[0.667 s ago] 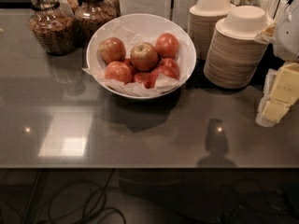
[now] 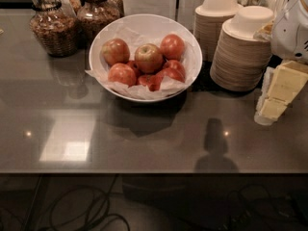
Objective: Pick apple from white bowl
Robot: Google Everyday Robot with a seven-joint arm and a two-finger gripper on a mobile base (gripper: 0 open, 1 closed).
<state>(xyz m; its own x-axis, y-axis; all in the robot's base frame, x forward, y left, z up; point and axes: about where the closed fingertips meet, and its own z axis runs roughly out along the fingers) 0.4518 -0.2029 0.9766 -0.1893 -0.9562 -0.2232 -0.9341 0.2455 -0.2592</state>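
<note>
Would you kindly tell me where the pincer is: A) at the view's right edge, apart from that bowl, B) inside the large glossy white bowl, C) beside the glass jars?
A: the pale yellow pincer is at the right edge, past the stacked cream bowls, apart from the glossy white bowl.

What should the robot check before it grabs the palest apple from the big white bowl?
1. Apple in plain view, on top: ok.
2. White bowl upright on the counter: ok.
3. Pincer above the apple: not ok, it is at the far right edge.
4. Pincer ready to grab: cannot tell.
5. Way past the stacked bowls: probably tight, they stand between.
</note>
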